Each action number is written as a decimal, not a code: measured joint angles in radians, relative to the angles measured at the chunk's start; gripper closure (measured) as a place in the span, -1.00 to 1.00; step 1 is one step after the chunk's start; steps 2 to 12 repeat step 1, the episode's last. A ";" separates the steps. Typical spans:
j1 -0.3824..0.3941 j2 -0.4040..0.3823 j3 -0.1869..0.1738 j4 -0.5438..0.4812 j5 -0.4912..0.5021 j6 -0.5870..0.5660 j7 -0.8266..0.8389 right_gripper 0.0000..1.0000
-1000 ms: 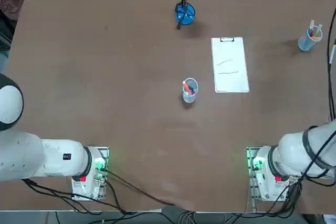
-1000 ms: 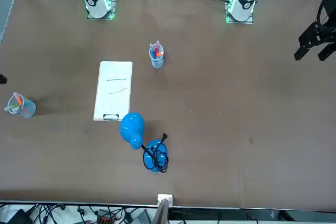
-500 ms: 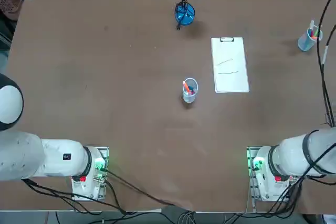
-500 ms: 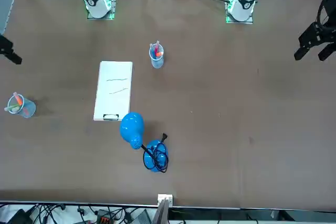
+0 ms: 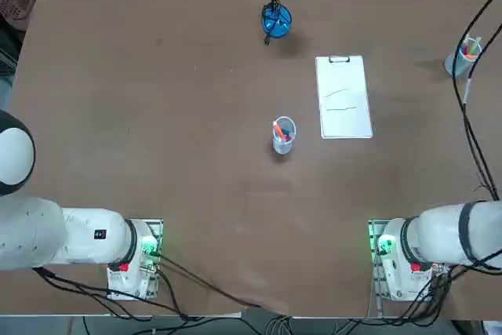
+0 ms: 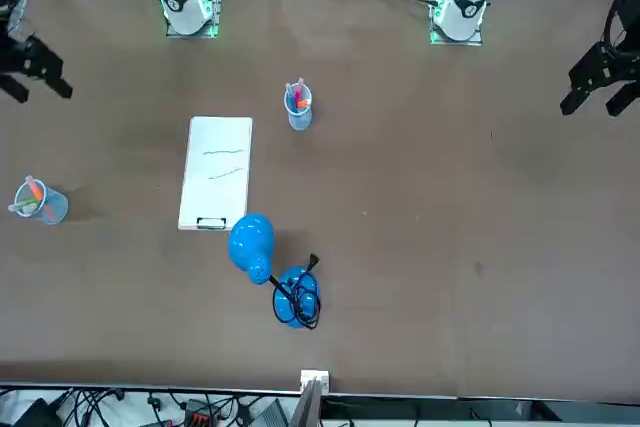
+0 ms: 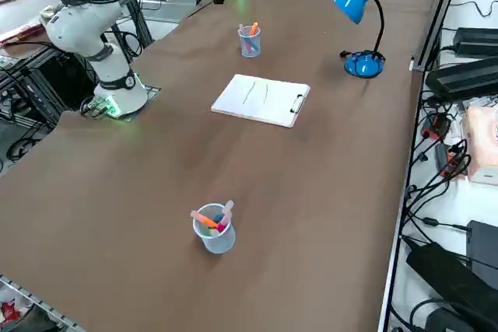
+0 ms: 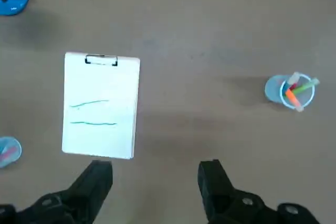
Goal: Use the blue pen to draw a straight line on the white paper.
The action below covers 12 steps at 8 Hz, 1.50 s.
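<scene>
- Hovering high over the table's right part, the right gripper (image 8: 155, 167) has its two fingers spread wide with nothing between them.
- Seen from the wrist, the white paper (image 8: 101, 106) lies below and to one side of the fingers; the right-edge cup (image 8: 290, 91) stands on the other side, well apart from the sheet.
- The sheet lies flat on its clipboard. Its long axis runs away from the robot, and the metal clip (image 5: 339, 59) is at the far short edge. Two faint pen strokes already cross its width.
- The blue pen cannot be picked out for certain. None lies loose on the table, so I judge it stands among the sticks in one of the two cups.
- The centre cup (image 5: 283, 135) stands just left of the sheet's near end, nearer the paper than the right-edge cup is.
- The pens stand roughly upright, so a grasp would likely come from above.
- Farthest off, the blue desk lamp (image 5: 276, 20) plays no part.
</scene>
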State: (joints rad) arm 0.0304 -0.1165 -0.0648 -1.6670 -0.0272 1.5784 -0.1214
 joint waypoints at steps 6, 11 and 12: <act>0.000 -0.016 0.000 -0.012 0.001 0.000 0.001 -1.00; 0.000 -0.016 0.000 -0.012 0.001 0.000 0.001 -1.00; 0.000 -0.016 0.000 -0.012 0.001 0.000 0.001 -1.00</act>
